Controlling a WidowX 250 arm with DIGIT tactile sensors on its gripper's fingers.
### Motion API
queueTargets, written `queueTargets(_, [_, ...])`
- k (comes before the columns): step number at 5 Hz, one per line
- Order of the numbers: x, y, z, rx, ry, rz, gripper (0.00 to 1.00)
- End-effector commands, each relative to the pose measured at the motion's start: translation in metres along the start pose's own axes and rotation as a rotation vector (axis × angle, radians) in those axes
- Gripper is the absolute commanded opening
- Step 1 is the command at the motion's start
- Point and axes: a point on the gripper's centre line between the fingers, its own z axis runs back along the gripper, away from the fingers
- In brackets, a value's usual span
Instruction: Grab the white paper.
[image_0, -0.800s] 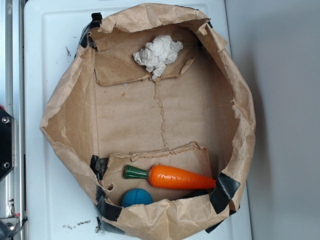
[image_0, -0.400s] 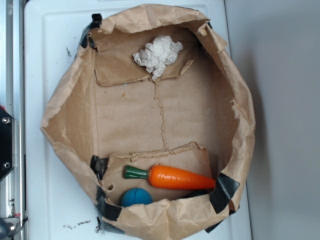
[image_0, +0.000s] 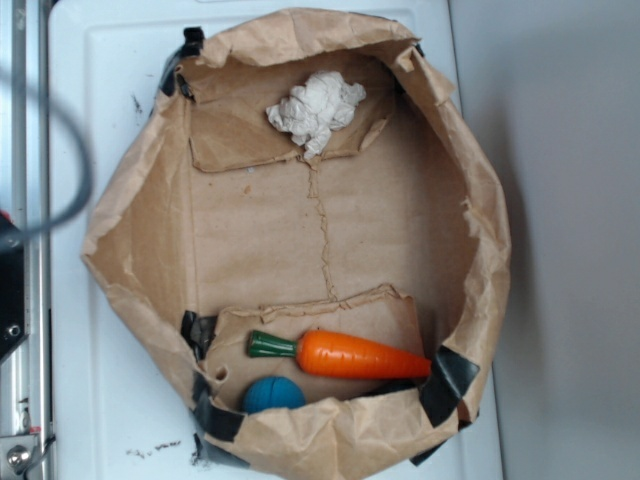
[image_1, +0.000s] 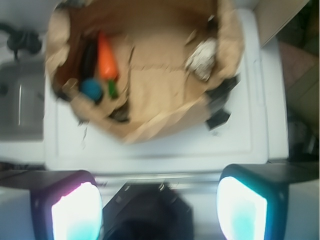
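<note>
At the left edge of the exterior view a blurred dark cable (image_0: 70, 150) has newly come into the picture, so I judge the arm is only starting its way toward the brown paper bag (image_0: 480, 200) on the white desk (image_0: 100, 60). The hand (image_1: 159, 212) is wide open and holds nothing. Inside the bag, the white paper (image_0: 316, 108) lies at the far end, untouched, while the blue ball (image_0: 273, 395) and the orange carrot (image_0: 350, 355) lie at the near end, well apart from it.
</note>
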Motion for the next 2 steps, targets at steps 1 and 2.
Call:
queueTargets(1, [0.021, 0.004, -0.026, 0.075, -0.051, -0.021, 1.00])
queueTargets(2, [0.011, -0.024, -0.034, 0.123, -0.036, -0.109, 1.00])
